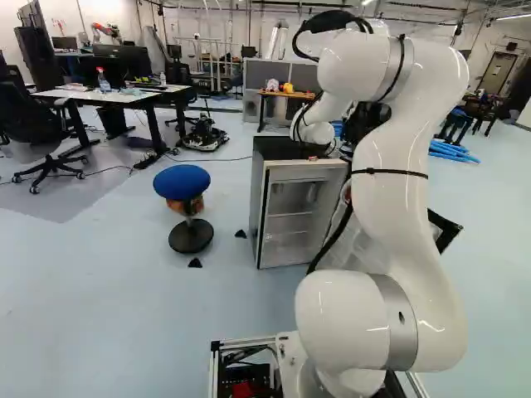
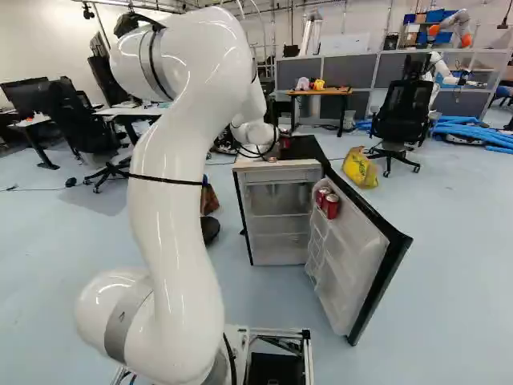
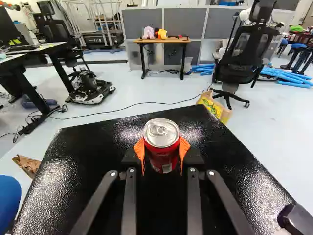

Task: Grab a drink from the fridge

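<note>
In the right base view my gripper (image 2: 271, 147) is over the top of the small fridge (image 2: 280, 167), mostly behind the arm. The wrist view shows the gripper (image 3: 162, 151) shut on a red can (image 3: 162, 152), an orange pad against each side. The can is upright, above or on the black fridge top (image 3: 107, 142); whether it touches is unclear. The fridge door (image 2: 353, 249) stands wide open, with two more red cans (image 2: 330, 206) in its upper rack. Shelves show inside the fridge (image 1: 292, 217).
A blue stool (image 1: 182, 182) stands beside the fridge. Beyond are a yellow bag (image 2: 360, 168), an office chair (image 2: 398, 114), a small wooden table (image 3: 164, 40) and a low wheeled machine (image 3: 90, 90) near desks. Another robot (image 2: 442, 69) stands at the back.
</note>
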